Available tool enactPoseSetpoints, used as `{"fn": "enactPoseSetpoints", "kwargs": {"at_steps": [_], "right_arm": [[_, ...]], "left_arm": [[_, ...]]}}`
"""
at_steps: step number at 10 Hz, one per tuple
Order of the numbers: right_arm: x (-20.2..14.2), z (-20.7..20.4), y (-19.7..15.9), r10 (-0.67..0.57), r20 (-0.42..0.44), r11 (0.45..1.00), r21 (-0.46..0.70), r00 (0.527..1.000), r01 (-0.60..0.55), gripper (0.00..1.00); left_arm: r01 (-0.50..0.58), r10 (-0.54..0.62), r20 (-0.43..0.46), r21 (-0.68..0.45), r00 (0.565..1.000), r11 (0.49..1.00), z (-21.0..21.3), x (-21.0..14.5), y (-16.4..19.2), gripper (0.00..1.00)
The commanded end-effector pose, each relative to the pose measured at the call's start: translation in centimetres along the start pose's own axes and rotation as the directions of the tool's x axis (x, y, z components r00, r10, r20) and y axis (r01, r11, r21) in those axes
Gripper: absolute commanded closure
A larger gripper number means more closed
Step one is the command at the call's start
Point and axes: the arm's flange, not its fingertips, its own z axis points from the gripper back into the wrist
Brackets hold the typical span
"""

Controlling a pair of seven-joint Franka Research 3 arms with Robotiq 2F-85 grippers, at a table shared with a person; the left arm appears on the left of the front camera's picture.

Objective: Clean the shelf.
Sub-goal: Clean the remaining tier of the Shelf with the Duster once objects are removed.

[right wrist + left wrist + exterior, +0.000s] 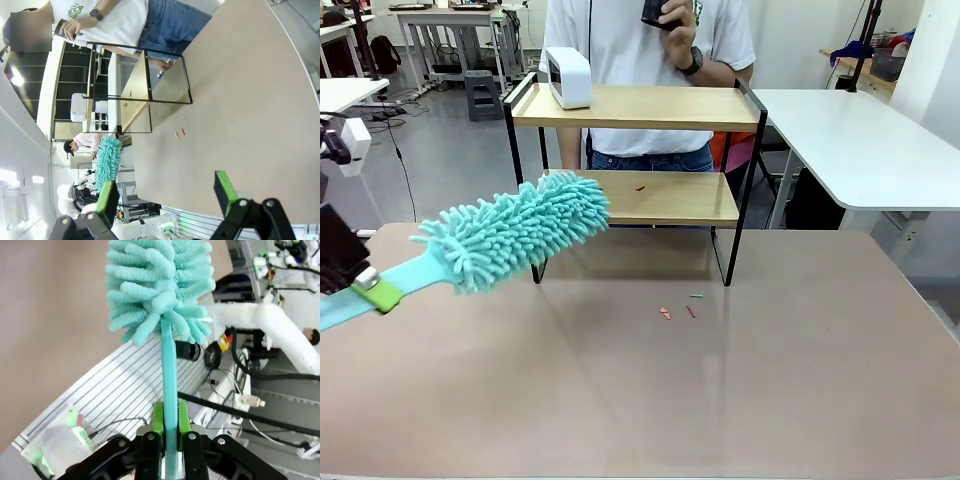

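Found shelf standing upright at far middle of table, with person directly behind it, one hand raised around a dark object.

Noted left gripper at left edge of front view, clamped tight on flat handle of teal fluffy duster. Confirmed in left wrist view: green pads pressed to both sides of handle. Noted duster head slanting up toward left end of lower board and overlapping front left leg in front view. Could not tell contact from that angle; judged head clear of frame from right wrist view.

Noted right gripper spread wide, holding nothing, hovering above table well back from shelf.

Logged dirt:
- Two small scraps, one red and one green, lying on lower board.
- Three small scraps, two reddish and one green, lying on table just in front of shelf's right half.
- Saw no loose bits on upper board, only white box at its left end.

Judged progress:
- Done: tool in grip and aimed at shelf.
- Not done: sweeping of lower board, going by scraps there.
- Left to do: sweep lower board clear, dust upper board around white box. Possibly also clear scraps from table, though not strictly part of shelf.
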Motion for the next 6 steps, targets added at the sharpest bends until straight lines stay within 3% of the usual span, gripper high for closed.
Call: {"fn": "enactPoseSetpoints", "kwargs": {"at_steps": [1,3,5,6], "right_arm": [[0.1,-0.1,0.1,0.025,0.015,0.999,0.028,1.0,-0.026,0.0],[0.1,-0.1,0.1,0.025,0.015,0.999,0.028,1.0,-0.026,0.0],[0.1,-0.1,0.1,0.025,0.015,0.999,0.028,1.0,-0.026,0.0],[0.1,-0.1,0.1,0.025,0.015,0.999,0.028,1.0,-0.026,0.0]], "left_arm": [[0.04,-0.041,-0.027,-0.016,0.999,0.999,0.5,-1.2,0.1,0.87],[0.013,-0.013,-0.022,-0.01,1.0,1.0,0.1,-0.6,-0.1,0.87],[-0.02,0.02,-0.021,-0.009,1.0,1.0,-1.2,3.4,-0.7,0.87],[-0.061,0.061,0.02,-0.004,0.998,0.998,-1.6,5.0,-1.1,0.87]]}}
